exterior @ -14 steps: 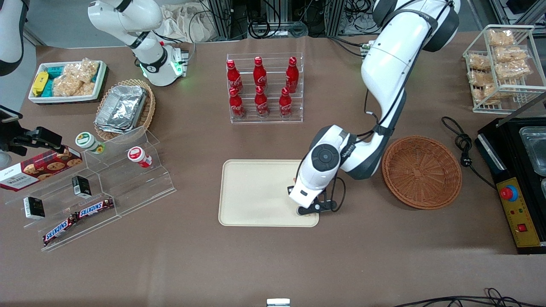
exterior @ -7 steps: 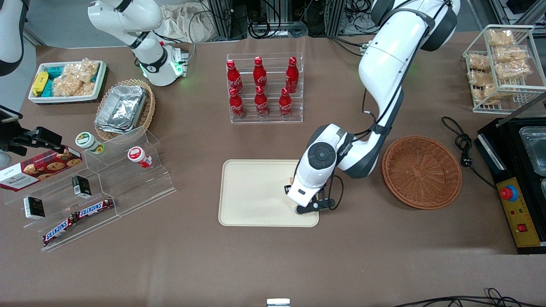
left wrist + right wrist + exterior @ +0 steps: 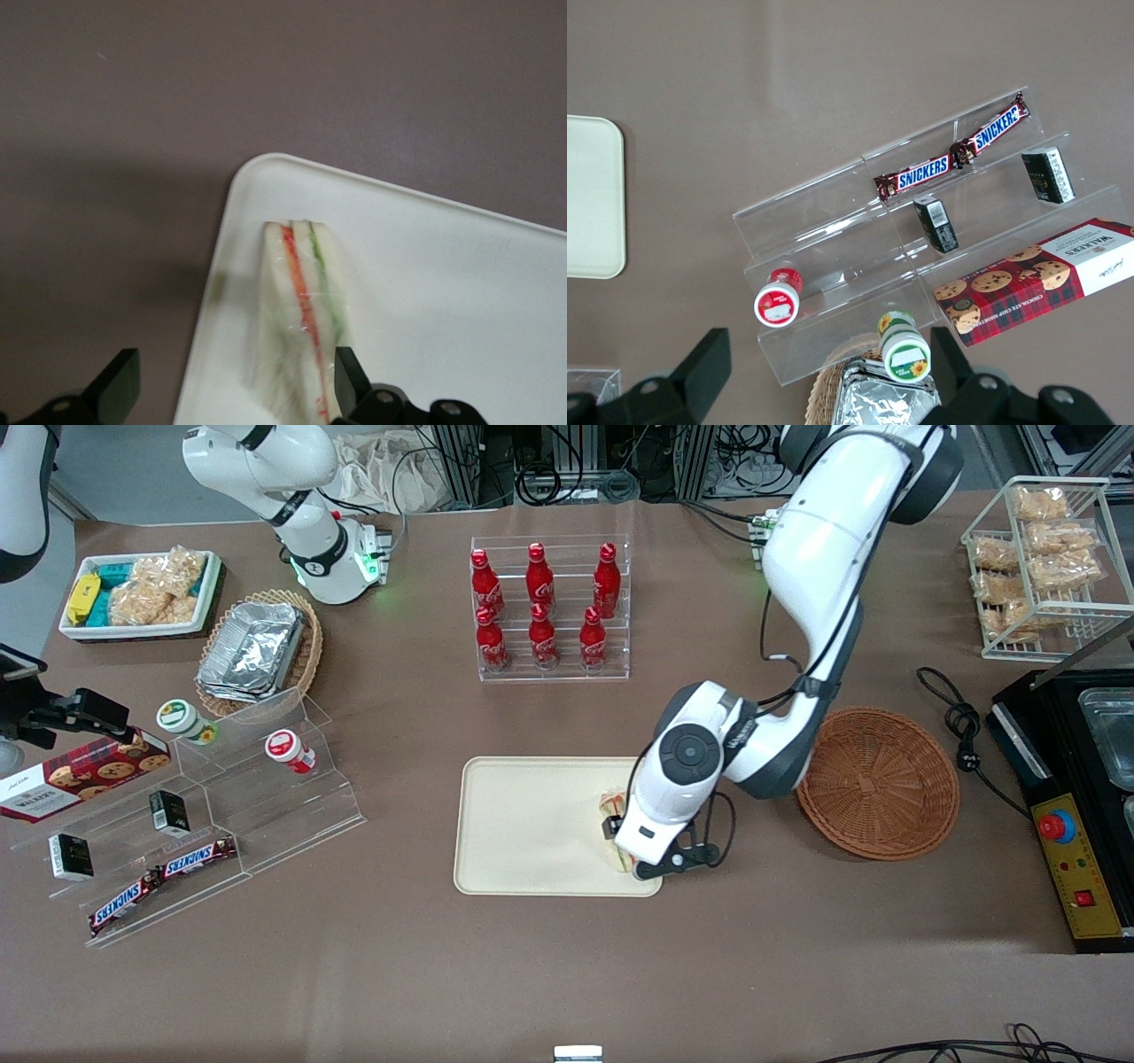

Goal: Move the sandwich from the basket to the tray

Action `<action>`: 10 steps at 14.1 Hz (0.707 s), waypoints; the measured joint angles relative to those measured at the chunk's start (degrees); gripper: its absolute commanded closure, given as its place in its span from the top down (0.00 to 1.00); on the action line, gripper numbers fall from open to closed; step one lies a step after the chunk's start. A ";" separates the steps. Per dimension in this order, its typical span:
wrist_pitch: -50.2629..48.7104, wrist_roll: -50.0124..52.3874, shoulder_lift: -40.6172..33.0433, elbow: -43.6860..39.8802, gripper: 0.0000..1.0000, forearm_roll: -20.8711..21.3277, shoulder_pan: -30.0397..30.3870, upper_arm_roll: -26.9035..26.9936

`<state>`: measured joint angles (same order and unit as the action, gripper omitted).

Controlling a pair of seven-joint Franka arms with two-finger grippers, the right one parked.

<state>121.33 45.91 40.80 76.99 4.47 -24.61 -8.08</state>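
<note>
The sandwich [image 3: 301,301], a wrapped wedge with orange and green filling lines, lies on the cream tray [image 3: 443,292] near one rounded corner. My gripper [image 3: 232,367] is open just above it. One finger is over the brown table beside the tray's rim and the other stands right beside the sandwich. In the front view the white wrist covers most of the sandwich [image 3: 610,806] at the end of the tray [image 3: 523,824] nearest the basket. The round reddish-brown basket [image 3: 875,781] stands beside the tray, toward the working arm's end, with nothing in it.
A clear rack of red cola bottles [image 3: 549,611] stands farther from the camera than the tray. A stepped acrylic shelf [image 3: 221,806] with snacks lies toward the parked arm's end. A black appliance [image 3: 1072,797] and a cable plug [image 3: 966,757] lie past the basket.
The wrist has shifted a little toward the basket, and the sandwich now shows on the tray beside it where the hand hid it before.
</note>
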 measured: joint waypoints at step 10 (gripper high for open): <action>-25.84 -34.00 -19.28 -0.24 0.99 -2.96 16.17 0.49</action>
<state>95.48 11.91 21.53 76.75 1.51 -8.44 -7.60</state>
